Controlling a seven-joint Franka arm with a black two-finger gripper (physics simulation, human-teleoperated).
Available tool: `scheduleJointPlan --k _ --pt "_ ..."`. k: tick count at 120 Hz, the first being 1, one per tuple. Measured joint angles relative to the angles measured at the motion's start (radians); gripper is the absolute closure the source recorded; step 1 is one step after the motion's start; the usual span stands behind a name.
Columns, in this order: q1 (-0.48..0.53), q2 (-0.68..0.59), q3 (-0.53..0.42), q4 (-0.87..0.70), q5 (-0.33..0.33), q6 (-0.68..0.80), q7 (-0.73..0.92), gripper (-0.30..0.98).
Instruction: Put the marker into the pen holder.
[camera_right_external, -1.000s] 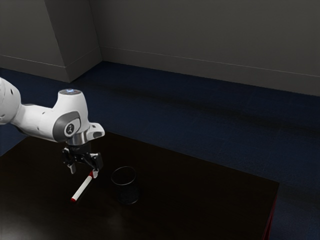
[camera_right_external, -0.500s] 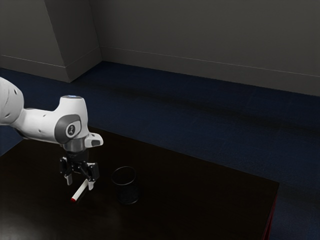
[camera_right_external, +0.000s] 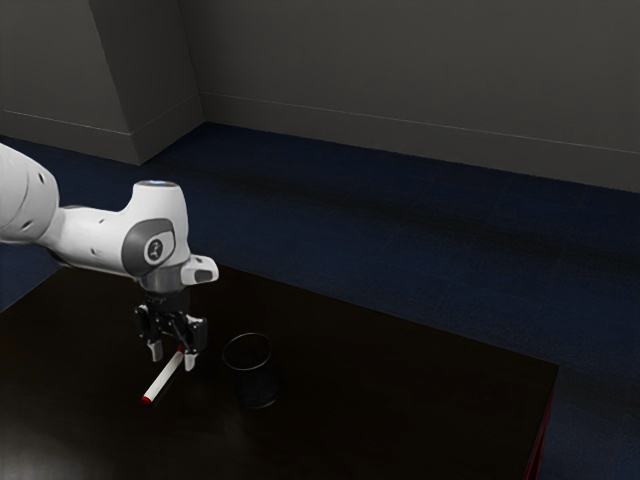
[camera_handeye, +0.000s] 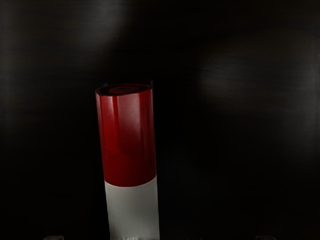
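The hand (camera_right_external: 173, 359) had shifted toward the exterior view's right, while the marker (camera_right_external: 164, 379) had stayed put. Released, the hand stood with fingers apart by the marker's far end; the marker lay on the tabletop (camera_right_external: 400, 400) near the pen holder (camera_right_external: 257, 390).
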Motion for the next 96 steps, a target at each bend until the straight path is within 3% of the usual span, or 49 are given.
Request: scheduleJointPlan --k 45,96 --pt "0.0 -0.005 0.0 0.0 0.014 -0.004 0.017 0.62" --pt "0.003 0.016 0.0 -0.003 0.008 -0.002 0.017 0.71"
